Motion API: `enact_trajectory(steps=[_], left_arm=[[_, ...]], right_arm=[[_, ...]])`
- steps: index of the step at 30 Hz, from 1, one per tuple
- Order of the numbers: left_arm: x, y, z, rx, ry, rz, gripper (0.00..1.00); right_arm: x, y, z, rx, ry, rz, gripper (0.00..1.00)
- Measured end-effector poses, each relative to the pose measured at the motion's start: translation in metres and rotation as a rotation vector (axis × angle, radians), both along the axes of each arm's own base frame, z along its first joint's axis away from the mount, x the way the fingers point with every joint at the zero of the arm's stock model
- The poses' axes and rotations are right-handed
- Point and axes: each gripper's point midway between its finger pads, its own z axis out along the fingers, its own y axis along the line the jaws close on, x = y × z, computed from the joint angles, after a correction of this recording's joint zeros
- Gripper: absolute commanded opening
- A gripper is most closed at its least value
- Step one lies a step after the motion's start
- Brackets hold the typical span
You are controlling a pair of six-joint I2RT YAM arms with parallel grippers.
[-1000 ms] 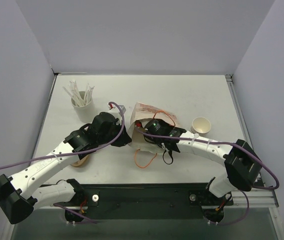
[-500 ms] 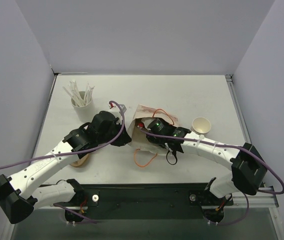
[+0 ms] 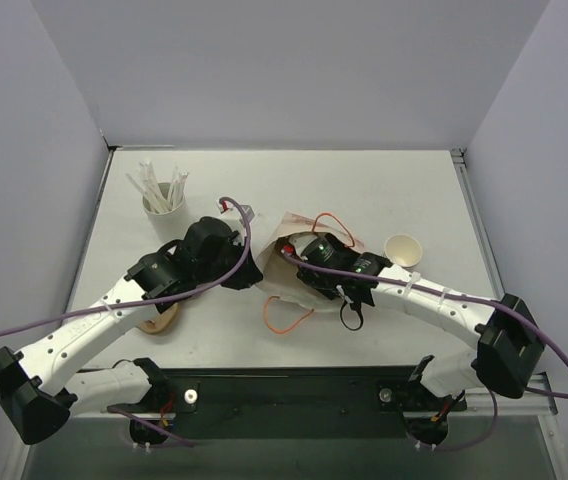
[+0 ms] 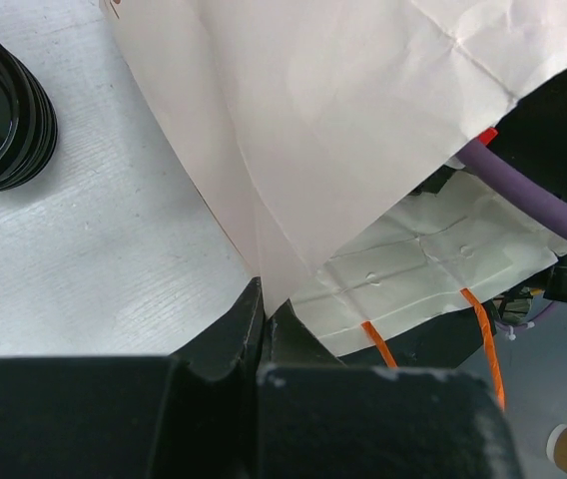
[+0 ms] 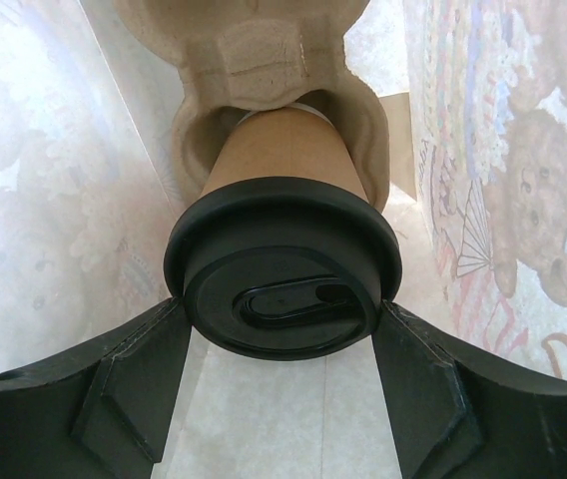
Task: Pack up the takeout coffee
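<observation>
Now | left hand (image 4: 264, 321) pinches paper bag (image 4: 343, 120) rim so its mouth gapes | right hand (image 5: 282, 329), reaching inside, clamps takeout coffee (image 5: 285, 160) by the lid | cup base sits in pulp carrier (image 5: 264, 50) pocket for steadiness | judged: release next

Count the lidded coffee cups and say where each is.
1. The brown kraft-paper cup with a round black plastic lid sits in a moulded pulp carrier inside the printed white paper bag, gripped by the right hand. The bag may hide others.
</observation>
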Motion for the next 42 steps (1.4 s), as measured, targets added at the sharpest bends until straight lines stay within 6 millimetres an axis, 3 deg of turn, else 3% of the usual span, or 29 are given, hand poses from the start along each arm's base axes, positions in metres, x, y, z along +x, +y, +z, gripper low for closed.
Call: enact_trajectory(steps=[6,13,26,42], left_arm=[[0.004,-0.001,0.009,0.022,-0.004,-0.009,0.0],[0.008,-0.002,0.019,0.038,-0.006,-0.015,0.16],[0.013,-0.005,0.034,0.027,-0.017,-0.013,0.28],[0.017,-0.006,0.031,0.04,-0.012,-0.013,0.45]], right_arm=[[-0.002,0.0,0.005,0.01,0.009,-0.008,0.68],[-0.004,0.003,0.013,0.024,0.031,-0.011,0.67],[-0.01,0.004,0.014,0.037,0.082,-0.003,0.64],[0.002,0.006,0.021,0.063,0.117,-0.027,0.71]])
